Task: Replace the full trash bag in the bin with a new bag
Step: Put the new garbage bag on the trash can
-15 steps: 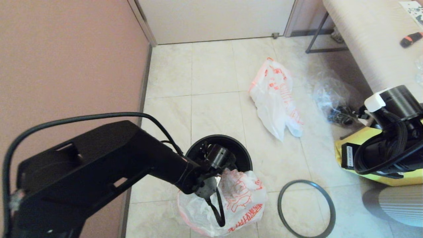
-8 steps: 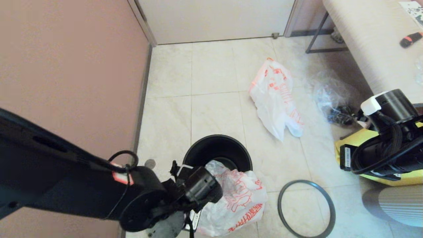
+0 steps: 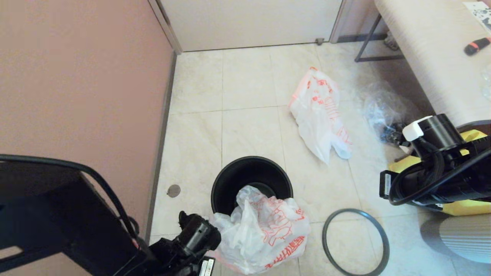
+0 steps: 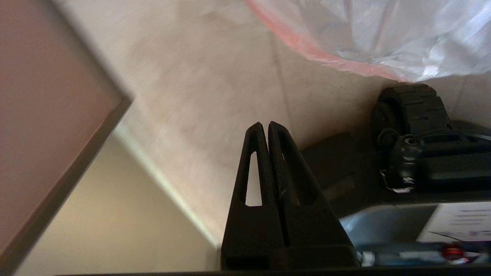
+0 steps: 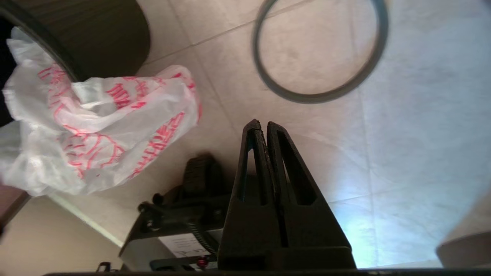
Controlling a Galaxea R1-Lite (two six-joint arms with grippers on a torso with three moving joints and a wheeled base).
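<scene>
Now, left pincer (image 4: 264, 124): fingers pressed together on nothing, low by the floor's near left corner beside the wall; judged on the move to go for the full bag at the bin.
Wall edge: the pink wall (image 3: 76, 76) and its skirting bound the floor on the left; only a narrow strip of tile lies between skirting and bin, so little room to swing an arm on that side.
Bin (image 3: 251, 178): upright, near the floor's near edge and left of centre, mouth open and unlined, which suits it to take a liner.
Full trash bag (image 3: 264, 230): lumpy, resting on the floor at the near edge, slumped against the bin's near rim and partly overlapping the mouth; it looks lifted out but may hamper lining until shifted clear.
New bag (image 3: 320, 115): limp and flat on the tiles, toward the far right of the bin and well apart from it, with open floor all round for a reach from above.
Hoop (image 3: 355, 241): lying flat just right of the full bag, off the rim, likely kept aside until the liner is in.
Right pincer (image 5: 264, 124): fingers pressed together, empty, held over the floor's near right area above the hoop.
Right edge: a clear crinkled bag (image 3: 383, 115), a yellow bag (image 3: 468, 207) and a bench (image 3: 433, 50) crowd that side.
</scene>
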